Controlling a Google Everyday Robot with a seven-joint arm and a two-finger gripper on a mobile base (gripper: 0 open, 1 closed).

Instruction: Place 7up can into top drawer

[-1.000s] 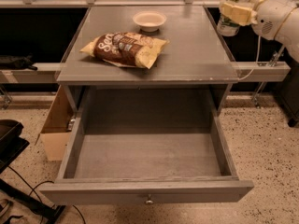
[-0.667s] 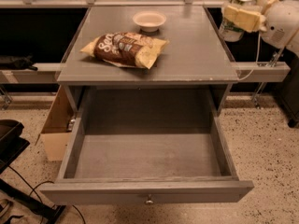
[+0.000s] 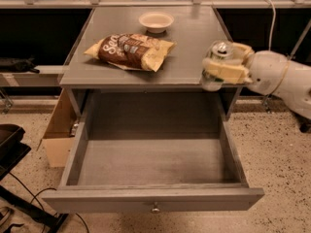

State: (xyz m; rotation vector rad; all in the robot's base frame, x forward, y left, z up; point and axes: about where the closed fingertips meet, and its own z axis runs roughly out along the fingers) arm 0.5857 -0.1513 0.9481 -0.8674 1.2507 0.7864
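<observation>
My gripper [image 3: 221, 68] is shut on the 7up can [image 3: 217, 57], a pale can with a silver top, held upright at the front right corner of the cabinet top, above the drawer's back right corner. The white arm reaches in from the right. The top drawer [image 3: 155, 199] is pulled fully open below; it is wide, shallow and grey, with a small round metal knob [image 3: 155, 208] on its front panel. Nothing lies inside it.
A brown and yellow chip bag [image 3: 129, 50] lies on the grey cabinet top [image 3: 194, 38], with a white bowl [image 3: 156, 21] behind it. A cardboard box [image 3: 59, 136] stands on the floor left of the cabinet. Dark equipment sits at the lower left.
The gripper with the can has come down and to the left, from beside the cabinet's far right edge to its front right corner above the drawer. The view has not shifted.
</observation>
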